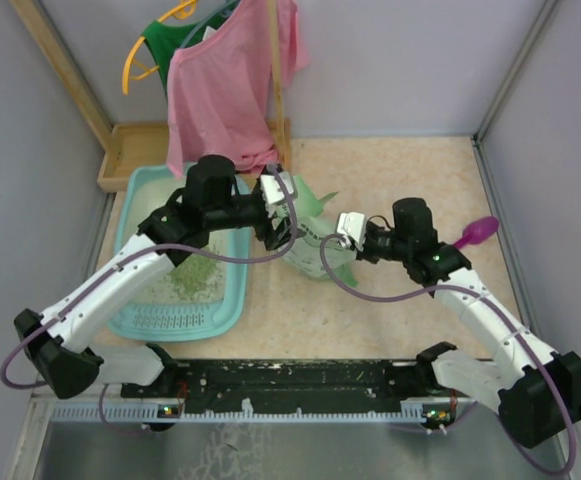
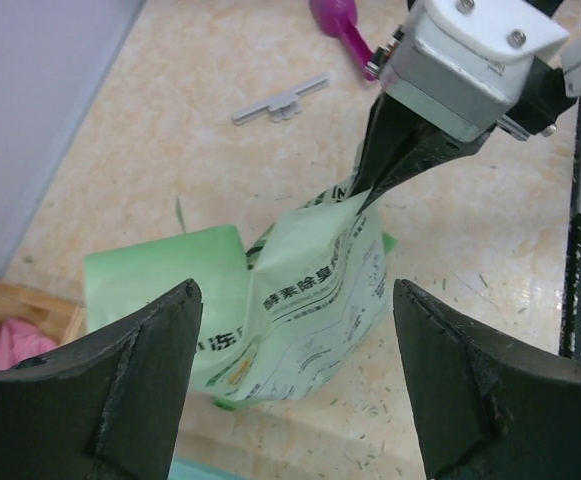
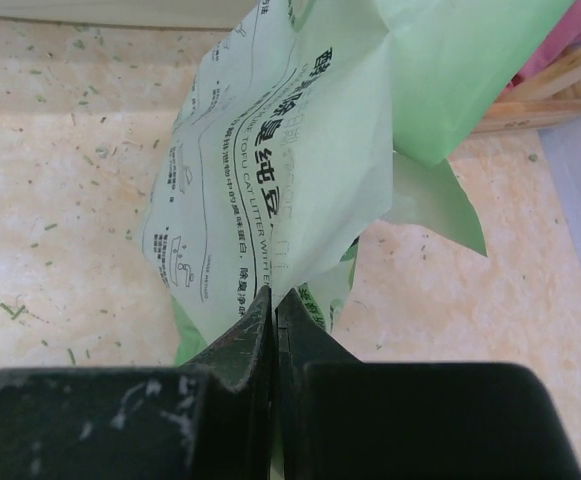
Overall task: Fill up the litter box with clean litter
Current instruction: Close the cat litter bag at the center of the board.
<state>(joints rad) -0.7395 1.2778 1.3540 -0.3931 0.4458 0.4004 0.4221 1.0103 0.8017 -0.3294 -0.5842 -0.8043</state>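
Nearest the bases sits the litter box (image 1: pixel 238 300), on the left of the table. A thin patch of litter (image 1: pixel 195 282) lies in its near half, and much of the pale base is bare, so filling looks only partly done.

Just beyond the box's right edge stands the bag (image 3: pixel 270 170), on the table outside the box. The right gripper (image 3: pixel 273 300) is clamped tight on a fold of the bag's upper edge. The left gripper (image 2: pixel 295 300) hangs over the bag with its fingers (image 2: pixel 140 390) spread wide, holding nothing.

The bag looks like thin, soft film, creased and slack, so it will likely fold instead of keeping its shape. Any remaining weight probably sits low. A pinch on one top edge may slip, so a second hold low on the bag, near a bottom corner, would suit tipping. The granules are loose and scatter easily; stray grains dot the table.

Farther right lies a scoop (image 1: pixel 480 232). A wooden tray (image 1: pixel 130 150) sits at the back left.
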